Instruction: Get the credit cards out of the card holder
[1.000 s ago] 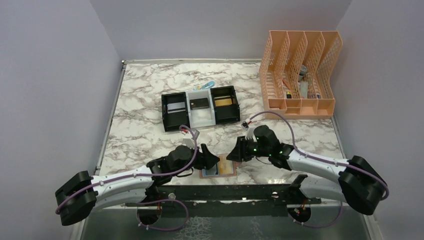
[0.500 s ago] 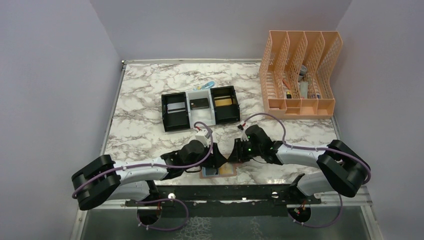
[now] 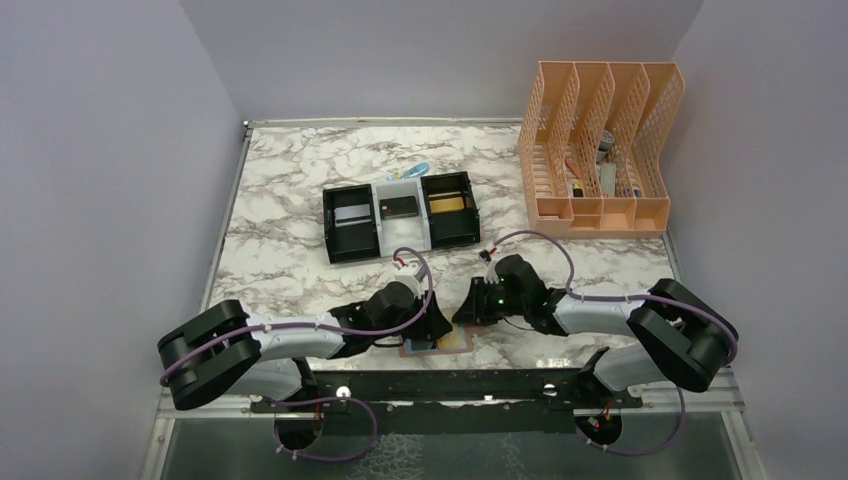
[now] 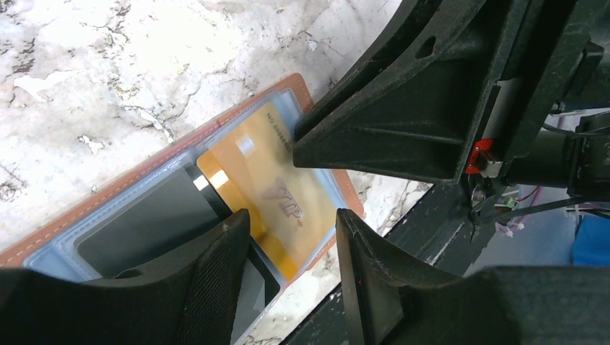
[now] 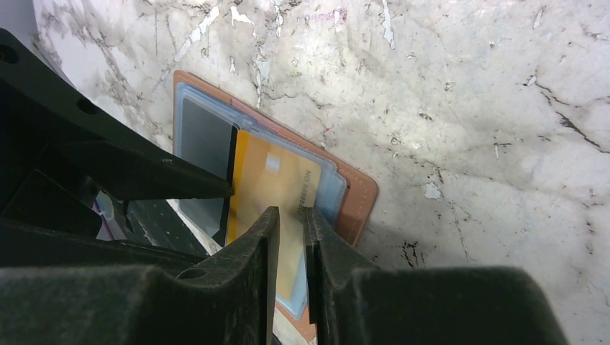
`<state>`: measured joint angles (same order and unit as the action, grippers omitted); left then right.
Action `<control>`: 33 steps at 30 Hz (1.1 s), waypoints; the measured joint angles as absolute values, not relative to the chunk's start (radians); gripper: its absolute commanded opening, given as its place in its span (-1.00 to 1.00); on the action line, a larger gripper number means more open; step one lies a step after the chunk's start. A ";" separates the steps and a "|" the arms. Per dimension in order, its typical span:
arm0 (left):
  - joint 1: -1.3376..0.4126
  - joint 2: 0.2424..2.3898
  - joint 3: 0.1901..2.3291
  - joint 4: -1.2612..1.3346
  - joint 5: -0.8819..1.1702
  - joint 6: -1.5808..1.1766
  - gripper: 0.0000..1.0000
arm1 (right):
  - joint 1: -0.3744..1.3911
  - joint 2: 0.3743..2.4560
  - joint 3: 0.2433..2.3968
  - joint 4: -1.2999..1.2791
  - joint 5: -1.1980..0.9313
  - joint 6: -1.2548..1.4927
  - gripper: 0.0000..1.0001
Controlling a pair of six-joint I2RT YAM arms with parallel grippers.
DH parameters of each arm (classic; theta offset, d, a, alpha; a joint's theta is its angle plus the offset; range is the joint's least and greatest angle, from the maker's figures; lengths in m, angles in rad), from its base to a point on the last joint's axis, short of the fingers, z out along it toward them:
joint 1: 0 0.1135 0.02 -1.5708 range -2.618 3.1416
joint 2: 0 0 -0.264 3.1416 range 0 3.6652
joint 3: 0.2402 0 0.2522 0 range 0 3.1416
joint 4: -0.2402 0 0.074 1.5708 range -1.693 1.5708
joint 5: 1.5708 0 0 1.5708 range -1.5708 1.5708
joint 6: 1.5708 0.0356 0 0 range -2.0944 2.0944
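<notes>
1. Card holder [image 5: 352,198] lies open on the bench [image 5: 467,108] under the spread, empty left fingers [image 4: 208,287]; unpinned, it could drag along.
2. Gold card [image 5: 277,180], partly out, sits at the nearly closed right fingers [image 5: 237,273]; grip unclear, so it may slip.

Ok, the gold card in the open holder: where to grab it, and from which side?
Probably the long edge of the gold card that lies skewed over the dark card, coming from the fold side. It lies flat in the card holder and its other edges look tucked into the pale blue pocket, so only that edge offers a lip.
</notes>
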<state>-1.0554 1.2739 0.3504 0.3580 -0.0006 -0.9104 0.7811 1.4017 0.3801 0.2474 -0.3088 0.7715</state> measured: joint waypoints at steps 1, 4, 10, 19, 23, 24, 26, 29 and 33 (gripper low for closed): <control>-1.055 1.262 0.342 0.358 -0.001 -0.913 0.03 | 0.781 1.400 0.374 0.257 -0.308 0.775 -0.59; -1.055 1.246 0.329 0.357 -0.001 -0.919 0.04 | 0.780 1.393 0.363 0.271 -0.303 0.784 -0.59; -1.055 1.246 0.324 0.357 -0.001 -0.926 0.04 | 0.780 1.352 0.342 0.257 -0.288 0.788 -0.59; -1.055 1.246 0.310 0.369 -0.001 -0.933 0.04 | 0.779 1.316 0.336 0.213 -0.275 0.783 -0.58; -1.055 1.247 0.305 0.381 -0.001 -0.937 0.04 | 0.779 1.299 0.333 0.193 -0.276 0.780 -0.58; -1.056 1.248 0.305 0.382 -0.001 -0.937 0.04 | 0.779 1.289 0.332 0.180 -0.276 0.780 -0.57; -1.056 1.252 0.305 0.385 -0.001 -0.937 0.04 | 0.779 1.264 0.330 0.152 -0.278 0.776 -0.57; -1.056 1.261 0.307 0.393 0.000 -0.937 0.03 | 0.779 1.227 0.330 0.101 -0.282 0.759 -0.57; -1.056 1.277 0.316 0.396 0.000 -0.936 0.03 | 0.779 1.172 0.338 0.049 -0.310 0.738 -0.54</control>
